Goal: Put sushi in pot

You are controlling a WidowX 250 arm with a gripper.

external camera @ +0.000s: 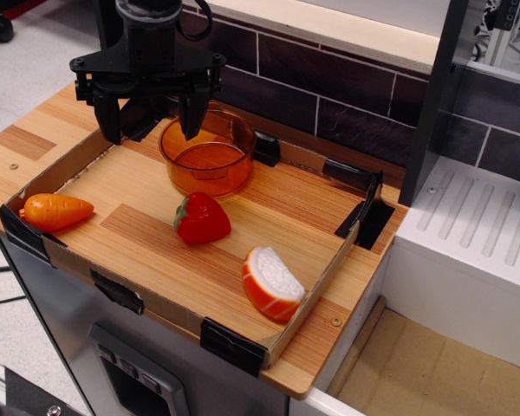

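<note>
Observation.image looks down at a slant on your wooden counter, where a shallow cardboard tray (325, 299) with black taped corners holds everything. Start at the left: you have an orange carrot (56, 211) lying in the tray's near-left corner, its tip pointing right, touching nothing else.

Next comes your pincer (151, 121), black, hanging at the far-left part of the tray. Its two fingers are spread well apart and point down, and you can see nothing between them. The left finger (109, 121) hangs over the tray's far-left edge; the right finger sits in front of the pot's far-left rim from this angle. You cannot tell from this single view whether that finger touches the rim or merely hangs above it.

Just right of the pincer you find the pot (207, 154), round, translucent orange, upright at the far side of the tray, with nothing inside but its own moulded floor.

Nearer to you and slightly right of the pot's centre lies the red strawberry (202, 217), green leaves to its left, apart from the pot.

Farthest right is your sushi (271, 283), in the tray's near-right corner, white ridged top facing up and right, orange striped side facing near. It rests against or just beside the tray's low near-right wall, well apart from both pot and pincer.
</note>
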